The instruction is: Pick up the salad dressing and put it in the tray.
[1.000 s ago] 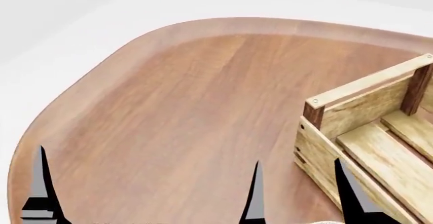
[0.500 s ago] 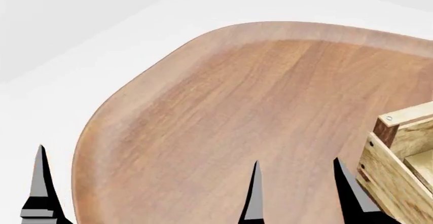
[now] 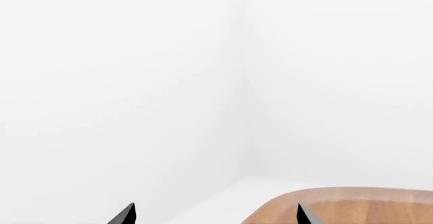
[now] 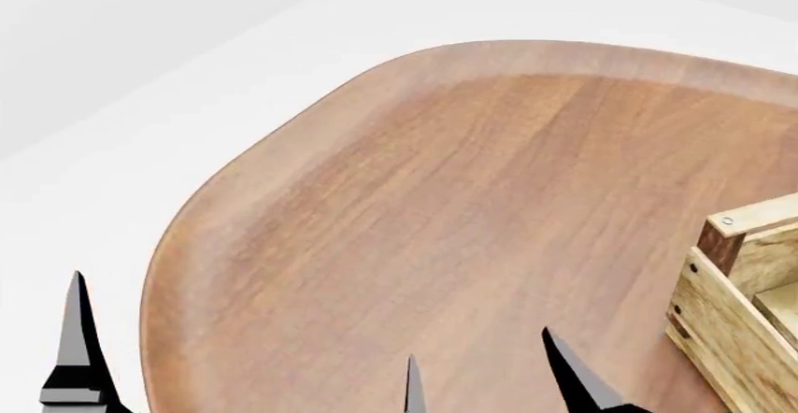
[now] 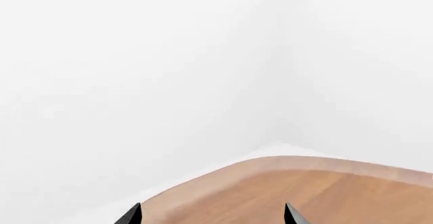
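The salad dressing is not in any view. Only a corner of the tray [image 4: 746, 287], a light-wood crate with a dark brown corner post, shows at the right edge of the head view. My right gripper [image 4: 492, 383] is open and empty, low over the wooden table and left of the crate. In the right wrist view [image 5: 213, 215] its tips stand wide apart over bare wood. Of my left gripper only one fingertip [image 4: 78, 338] shows, at the head view's lower left. In the left wrist view [image 3: 216, 215] it is open and empty, beside the table's edge.
The rounded brown wooden table [image 4: 474, 198] has a raised rim and fills most of the head view. White floor and walls lie beyond its far and left edges. The table's edge also shows in the left wrist view [image 3: 352, 206] and the right wrist view [image 5: 311, 188].
The head view swung left, so the crate slid to the right edge and mostly out of frame. The right gripper's fingertips shifted left and lower in the view. The left fingertip stayed put.
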Controlling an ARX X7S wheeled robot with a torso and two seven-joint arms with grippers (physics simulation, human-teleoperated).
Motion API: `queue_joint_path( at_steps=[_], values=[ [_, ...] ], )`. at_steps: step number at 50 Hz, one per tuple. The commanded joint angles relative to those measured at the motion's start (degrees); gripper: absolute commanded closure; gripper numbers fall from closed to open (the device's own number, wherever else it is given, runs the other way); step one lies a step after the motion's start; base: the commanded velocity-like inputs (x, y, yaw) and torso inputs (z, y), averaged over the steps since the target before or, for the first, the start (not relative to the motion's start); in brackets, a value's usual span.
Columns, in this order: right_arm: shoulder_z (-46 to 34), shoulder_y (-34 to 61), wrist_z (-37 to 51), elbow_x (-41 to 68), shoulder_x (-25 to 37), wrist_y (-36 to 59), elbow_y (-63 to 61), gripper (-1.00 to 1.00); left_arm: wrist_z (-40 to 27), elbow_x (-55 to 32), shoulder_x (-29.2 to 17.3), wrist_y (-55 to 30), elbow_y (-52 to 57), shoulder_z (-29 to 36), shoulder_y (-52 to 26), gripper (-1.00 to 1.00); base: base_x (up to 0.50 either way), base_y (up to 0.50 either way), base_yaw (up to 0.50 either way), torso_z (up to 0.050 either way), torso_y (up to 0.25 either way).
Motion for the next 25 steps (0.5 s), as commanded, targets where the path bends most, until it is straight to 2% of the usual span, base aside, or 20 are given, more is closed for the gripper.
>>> queue_joint_path(
  at_steps=[1, 9, 25],
  values=[
    [-0.74, -2.62, -3.42, 0.75, 3.41, 4.62, -2.02, -1.0, 1.32, 0.75, 0.86, -0.15, 0.06, -1.27, 0.08, -1.0, 0.0, 0.0, 0.0, 0.0, 0.0],
    [-1.1, -6.32, -4.28, 0.97, 7.1, 6.62, -3.85, -1.0, 1.1, 0.41, 0.64, -0.05, 0.14, -1.33, 0.19, -1.0, 0.0, 0.0, 0.0, 0.0, 0.0],
    [-2.17, -9.53, -4.21, -0.46, 8.39, 6.85, -1.57, -1.0, 0.64, 0.16, 0.22, -0.35, 0.32, -1.01, -0.23, -1.0, 0.0, 0.0, 0.0, 0.0, 0.0]
  ],
)
